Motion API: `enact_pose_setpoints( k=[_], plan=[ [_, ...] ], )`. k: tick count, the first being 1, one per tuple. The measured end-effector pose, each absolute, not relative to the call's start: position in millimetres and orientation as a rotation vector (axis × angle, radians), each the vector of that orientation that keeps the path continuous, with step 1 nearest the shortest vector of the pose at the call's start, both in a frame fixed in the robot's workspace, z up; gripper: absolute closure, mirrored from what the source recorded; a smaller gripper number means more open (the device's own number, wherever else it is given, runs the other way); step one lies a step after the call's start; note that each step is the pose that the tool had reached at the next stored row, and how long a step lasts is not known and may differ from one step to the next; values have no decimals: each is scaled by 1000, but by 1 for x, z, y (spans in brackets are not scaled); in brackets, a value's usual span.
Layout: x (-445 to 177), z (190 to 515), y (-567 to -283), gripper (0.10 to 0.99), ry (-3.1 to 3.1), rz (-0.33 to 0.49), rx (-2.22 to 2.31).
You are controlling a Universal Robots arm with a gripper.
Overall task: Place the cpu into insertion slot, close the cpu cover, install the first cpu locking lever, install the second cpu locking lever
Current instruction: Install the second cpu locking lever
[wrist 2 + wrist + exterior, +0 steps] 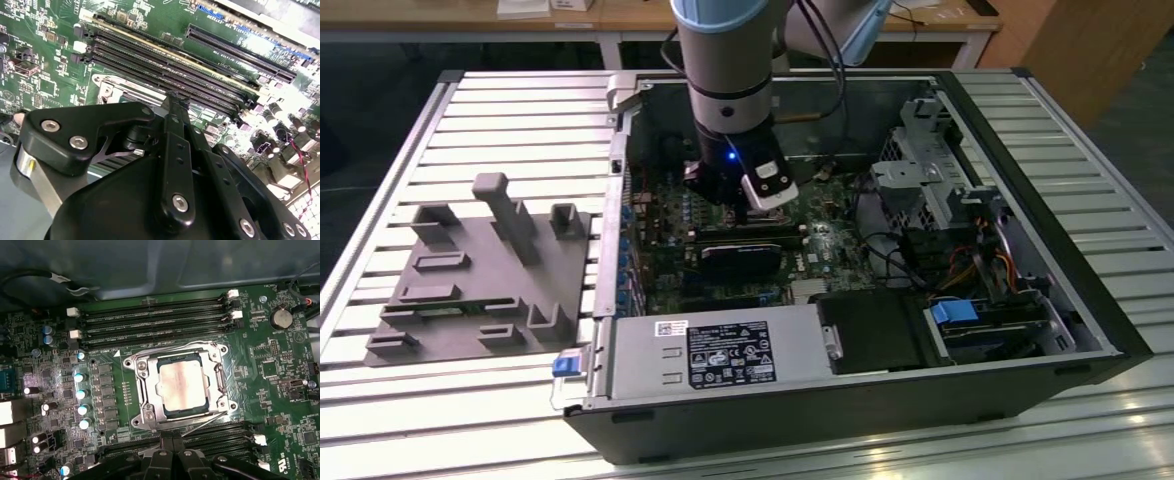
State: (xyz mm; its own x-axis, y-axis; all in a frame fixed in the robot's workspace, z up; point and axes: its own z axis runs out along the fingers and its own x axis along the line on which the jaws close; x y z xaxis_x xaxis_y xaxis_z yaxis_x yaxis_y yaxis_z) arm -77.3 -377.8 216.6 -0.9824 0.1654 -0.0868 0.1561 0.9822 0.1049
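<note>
The cpu lies seated in the insertion slot on the green motherboard, with the cpu cover closed down around it as a silver frame. The gripper hovers just beside the slot's edge, fingers pressed together and holding nothing, inside the open computer case on the bench.

Grey fixture block beside open computer case

Memory slots flank cpu cover; above clear.
</note>
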Motion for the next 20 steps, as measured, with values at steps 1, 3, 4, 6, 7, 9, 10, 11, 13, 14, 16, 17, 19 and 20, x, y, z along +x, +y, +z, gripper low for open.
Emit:
enact_pose_setpoints(
  k=[1, 3, 4, 6, 7, 9, 10, 11, 13, 14, 16, 17, 19, 20],
  plan=[
    [-77, 216, -379, 984, 3033, 152, 244],
    [-77, 216, -380, 984, 3034, 158, 239],
    [-77, 216, -381, 984, 3034, 162, 237],
    [-77, 216, -383, 984, 3034, 170, 232],
    [-77, 216, -383, 984, 3035, 175, 230],
    [-77, 216, -385, 984, 3035, 185, 225],
    [-77, 216, -385, 984, 3035, 191, 223],
    [-77, 216, -386, 984, 3035, 197, 221],
    [-78, 216, -386, 984, 3036, 200, 218],
    [-78, 216, -386, 984, 3036, 200, 218],
    [-78, 216, -386, 984, 3036, 201, 217],
    [-78, 216, -386, 984, 3036, 201, 217],
    [-78, 216, -387, 984, 3035, 213, 217],
    [-78, 216, -388, 984, 3035, 228, 218]
  ],
)
